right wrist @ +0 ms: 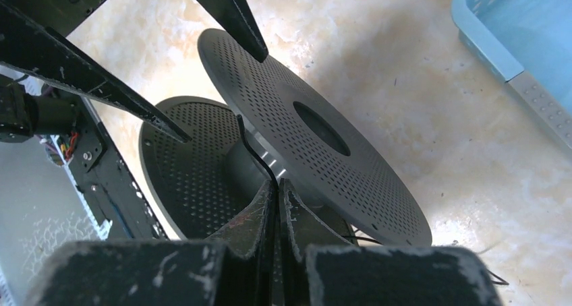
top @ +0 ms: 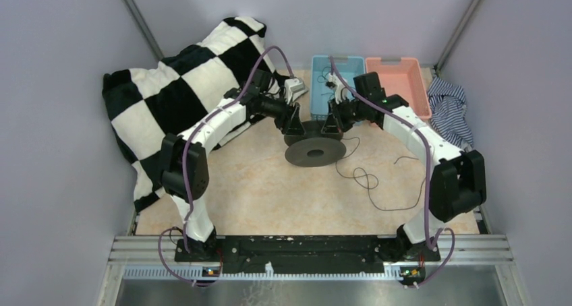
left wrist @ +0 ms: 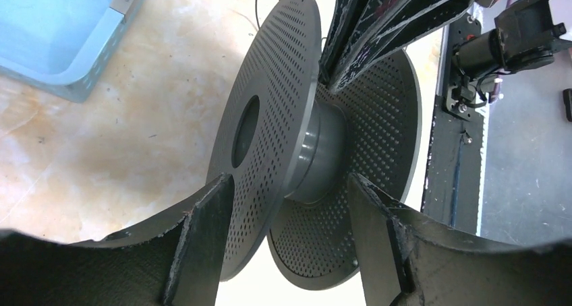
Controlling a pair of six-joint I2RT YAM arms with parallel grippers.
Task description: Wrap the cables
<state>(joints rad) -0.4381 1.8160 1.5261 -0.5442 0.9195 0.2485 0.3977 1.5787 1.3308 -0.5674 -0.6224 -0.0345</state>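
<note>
A dark perforated spool [top: 315,149] stands tilted on the table between both grippers. My left gripper [left wrist: 290,179] is open and straddles the spool's far flange: one finger [left wrist: 202,245] is on its outer face, the other [left wrist: 374,238] sits between the flanges beside the hub [left wrist: 320,151]. My right gripper [right wrist: 276,185] is shut on a thin black cable [right wrist: 253,151], which curves up from its tips across the hub between the flanges. The rest of that cable [top: 367,181] trails in loose loops over the table to the right of the spool.
A blue bin [top: 337,70] and a pink bin [top: 398,77] stand at the back, with more thin wires in the blue one. A black-and-white checkered blanket [top: 182,83] covers the back left. A striped cloth [top: 448,107] lies at the right edge.
</note>
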